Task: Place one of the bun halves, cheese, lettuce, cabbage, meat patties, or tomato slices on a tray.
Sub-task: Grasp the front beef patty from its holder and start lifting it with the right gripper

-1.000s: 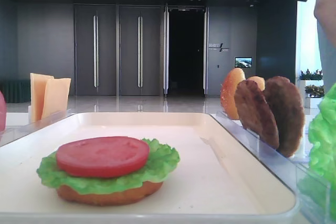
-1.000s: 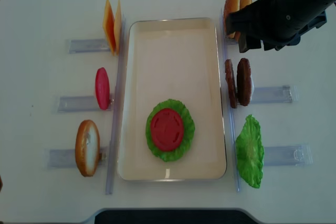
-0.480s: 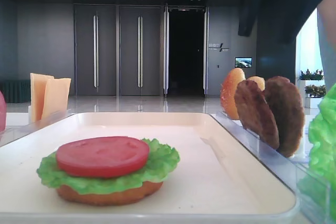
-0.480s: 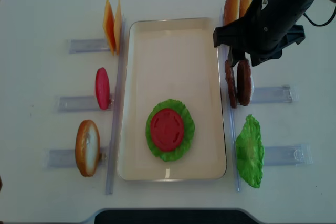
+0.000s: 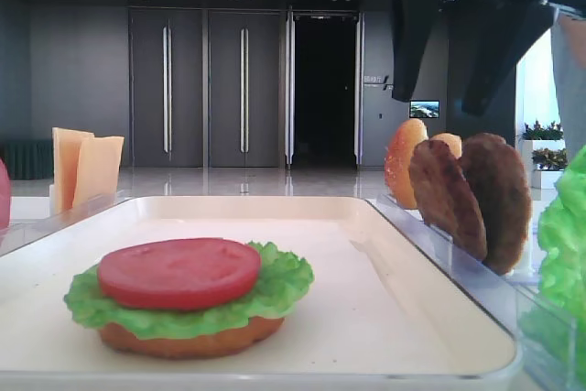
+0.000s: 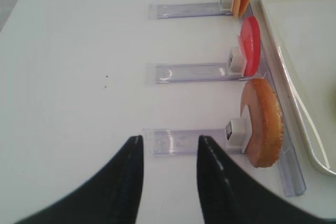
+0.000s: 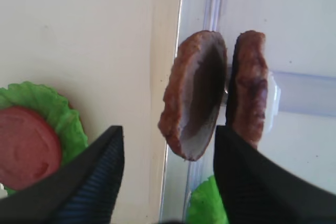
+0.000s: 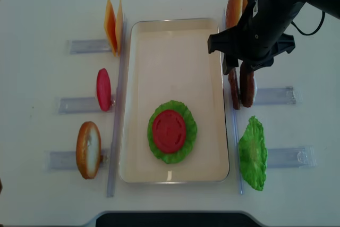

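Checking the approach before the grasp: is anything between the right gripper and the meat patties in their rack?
Nothing visible is. The right gripper hangs open above the meat patties, its fingers straddling the nearer patty with only air between. The second patty stands close behind the first, so the outer finger has a narrow gap to enter.

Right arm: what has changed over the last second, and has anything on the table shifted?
The right end effector came forward from the back bun halves and now hangs open above the meat patties, jaws straddling the one nearer the tray. It grips nothing. The patties, the tomato slice stack and the racked food stayed put.
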{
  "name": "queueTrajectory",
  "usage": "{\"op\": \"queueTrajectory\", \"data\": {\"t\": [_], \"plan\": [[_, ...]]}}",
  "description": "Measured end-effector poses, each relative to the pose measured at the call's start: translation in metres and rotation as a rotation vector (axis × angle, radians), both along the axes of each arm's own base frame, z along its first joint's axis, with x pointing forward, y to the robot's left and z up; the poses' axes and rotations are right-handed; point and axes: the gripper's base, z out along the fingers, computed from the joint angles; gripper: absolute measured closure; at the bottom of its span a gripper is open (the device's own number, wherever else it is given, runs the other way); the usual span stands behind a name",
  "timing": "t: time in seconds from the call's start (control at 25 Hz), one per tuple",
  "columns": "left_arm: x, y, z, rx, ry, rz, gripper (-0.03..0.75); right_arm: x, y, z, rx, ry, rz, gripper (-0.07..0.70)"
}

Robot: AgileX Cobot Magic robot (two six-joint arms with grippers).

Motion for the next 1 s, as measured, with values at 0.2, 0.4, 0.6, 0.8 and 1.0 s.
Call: {"op": "queueTrajectory", "data": {"t": [0.2,0.4,0.6,0.8,1.0], "plan": [[0.000,0.000,0.000,0.000,0.000,0.000,0.450,0.002,0.001,-0.002,0.002,-0.008,0.004,0.234],[0.000,0.000,0.000,0.000,0.000,0.000,0.450,0.007,0.004,-0.017,-0.021,0.024,0.023,0.234],[0.000,0.000,0.000,0.000,0.000,0.000,0.450,0.009,0.005,-0.022,-0.027,0.033,0.025,0.234],[0.000,0.000,0.000,0.000,0.000,0.000,0.450,0.010,0.005,-0.022,-0.026,0.019,0.026,0.234],[0.000,0.000,0.000,0.000,0.000,0.000,0.450,0.011,0.005,-0.022,-0.024,0.004,0.027,0.234]]}}
